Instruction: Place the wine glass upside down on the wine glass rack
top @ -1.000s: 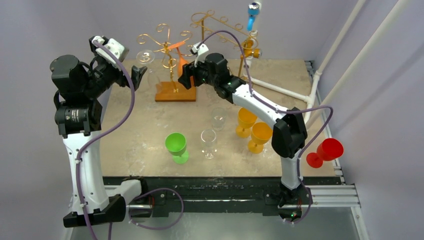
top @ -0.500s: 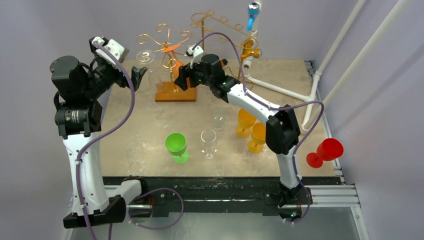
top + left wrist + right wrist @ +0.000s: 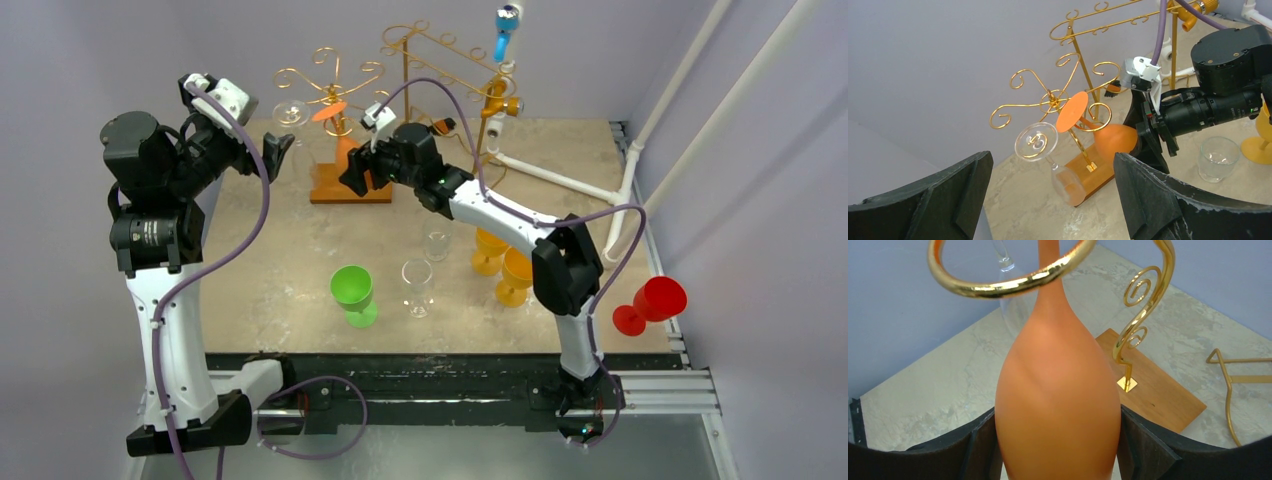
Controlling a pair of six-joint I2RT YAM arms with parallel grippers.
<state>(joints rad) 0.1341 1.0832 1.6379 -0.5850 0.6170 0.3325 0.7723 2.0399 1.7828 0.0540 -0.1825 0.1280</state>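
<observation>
Two gold racks (image 3: 325, 188) (image 3: 406, 55), three clear glasses (image 3: 290, 112) (image 3: 417, 280) (image 3: 436, 238), two yellow goblets (image 3: 490, 238) (image 3: 520, 268), one orange glass (image 3: 1058, 390), one green goblet (image 3: 351, 286) and one red goblet (image 3: 660, 297) are in view.

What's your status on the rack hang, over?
Left gripper open, empty, beside rack. Right gripper shut on orange glass, inverted, stem at a rack curl. Clear glass hangs on the adjacent curl, close by.

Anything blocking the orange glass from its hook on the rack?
Nothing visible. The orange glass, in the right gripper, has its stem within the rack's gold loop; the clear glass hangs beside it.
</observation>
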